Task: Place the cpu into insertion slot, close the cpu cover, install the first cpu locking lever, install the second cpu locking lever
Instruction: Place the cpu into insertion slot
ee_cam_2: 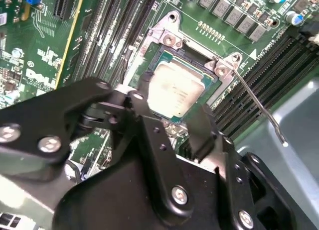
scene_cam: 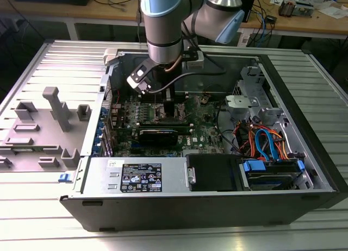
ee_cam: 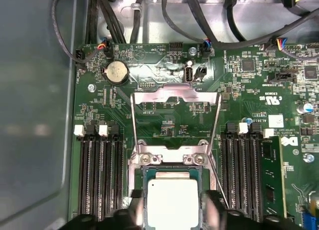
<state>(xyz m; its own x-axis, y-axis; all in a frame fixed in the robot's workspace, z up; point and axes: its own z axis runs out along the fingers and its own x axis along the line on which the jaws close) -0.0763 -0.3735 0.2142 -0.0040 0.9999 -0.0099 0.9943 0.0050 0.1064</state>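
Arm (scene_cam: 163,28) reaches down into the open computer case (scene_cam: 312,153), over the green board (scene_cam: 204,132) toward its far side in the exterior view.

Claw (ee_cam_2: 169,110) hangs low over the socket (ee_cam_2: 167,38). Its two black fingers (ee_cam_2: 138,101) are spread apart, one on each side of the chip (ee_cam_2: 177,90), a bit wider than the chip itself. It grips nothing that I can see, though contact with the chip's edges can't be ruled out.

Chip lies flat inside the socket, dull silver top up – the first wrist view shows it (ee_cam: 173,202) between the fingertips, below the socket's silvery rim (ee_cam: 172,158).

Cover (ee_cam: 174,94) is not down on the chip – the thin silvery frame stands open past the socket's hinge end, green board visible through its window.

One thin locking lever (ee_cam_2: 259,108) sticks out free beside the socket, next to the long black memory slots (ee_cam_2: 279,65).
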